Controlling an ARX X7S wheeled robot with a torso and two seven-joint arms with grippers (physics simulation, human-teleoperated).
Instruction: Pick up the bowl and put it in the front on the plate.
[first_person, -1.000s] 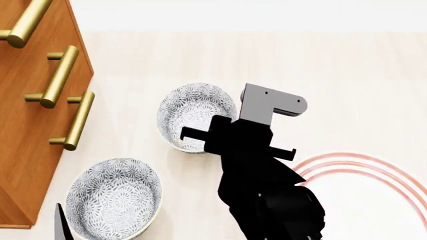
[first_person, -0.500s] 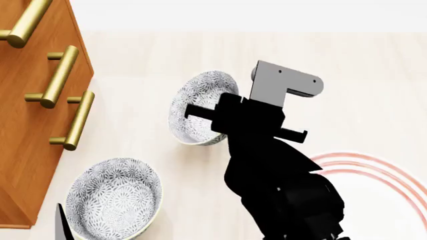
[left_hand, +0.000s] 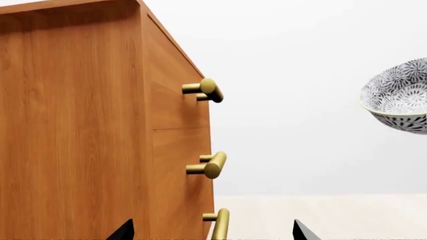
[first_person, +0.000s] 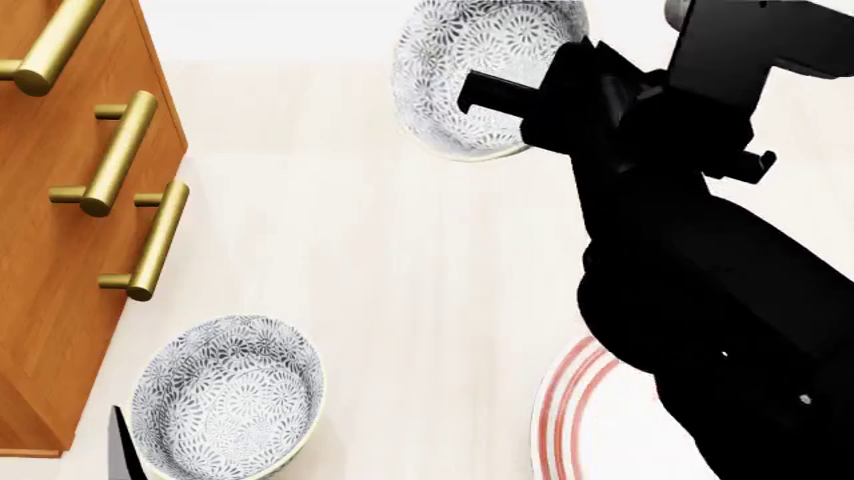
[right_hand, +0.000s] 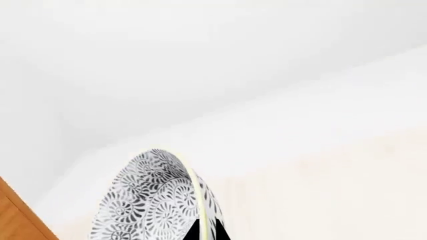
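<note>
The bowl (first_person: 470, 60), white with a dense grey-blue floral pattern, hangs tilted high above the table, with my right gripper (first_person: 518, 98) shut on its rim. The right wrist view shows the two black fingertips (right_hand: 215, 231) pinching the bowl's (right_hand: 150, 200) yellowish rim from both sides. The lifted bowl (left_hand: 400, 97) also shows in mid-air in the left wrist view. Only a left arc of the red-ringed white plate (first_person: 567, 395) shows under my right arm; the arm hides the remainder. My left gripper (left_hand: 213, 235) is open, facing the cabinet.
A look-alike bowl (first_person: 227, 395) sits on the pale table near the front left. A wooden drawer cabinet (first_person: 54, 250) with brass handles (first_person: 118, 150) stands along the left. The tip of my left gripper (first_person: 123, 450) shows beside that bowl.
My right arm has lifted the bowl off the table and carried it up and farther away. The arm now covers more of the plate. The left arm has not moved.
</note>
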